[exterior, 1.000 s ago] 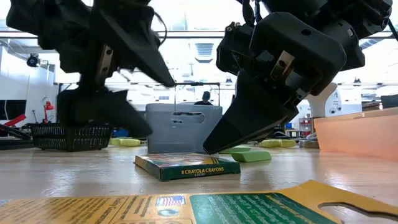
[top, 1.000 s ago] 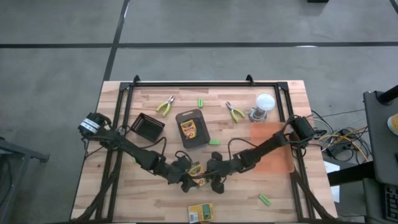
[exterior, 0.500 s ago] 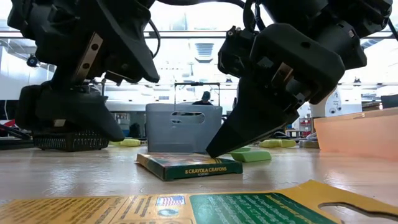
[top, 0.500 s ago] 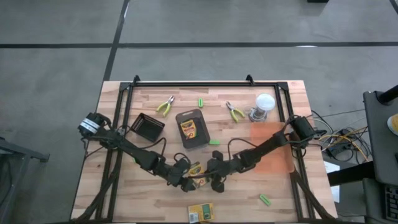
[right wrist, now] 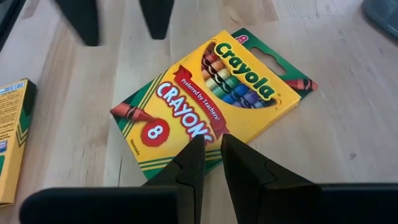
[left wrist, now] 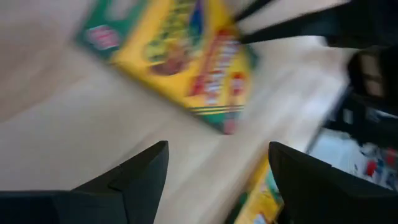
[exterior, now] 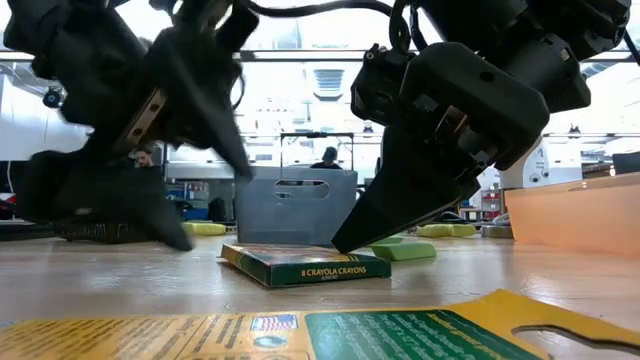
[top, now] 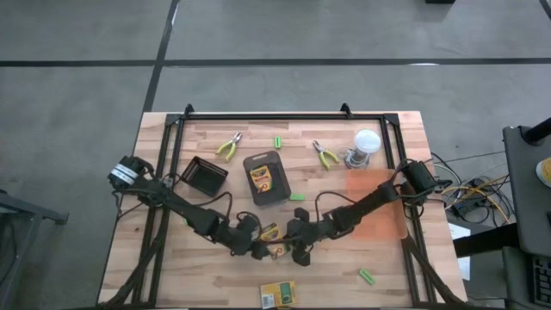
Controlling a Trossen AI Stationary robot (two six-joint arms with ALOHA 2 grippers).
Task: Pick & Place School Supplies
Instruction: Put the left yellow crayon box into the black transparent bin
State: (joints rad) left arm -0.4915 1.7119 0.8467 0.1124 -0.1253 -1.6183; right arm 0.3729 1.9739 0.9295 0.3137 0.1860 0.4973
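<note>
Crayon box, flat yellow-and-green cardboard, lies flat on the wooden tabletop near the front middle, between the two pincers. Right pincer nearly shut, tips pressed at the box's near edge, not gripping it. Left pincer spread wide, empty, just beside the box's other side. Second crayon box sits at the front tabletop edge; bare wood separates it from the first box. Third box lies in the dark grey rectangular tray behind.
</note>
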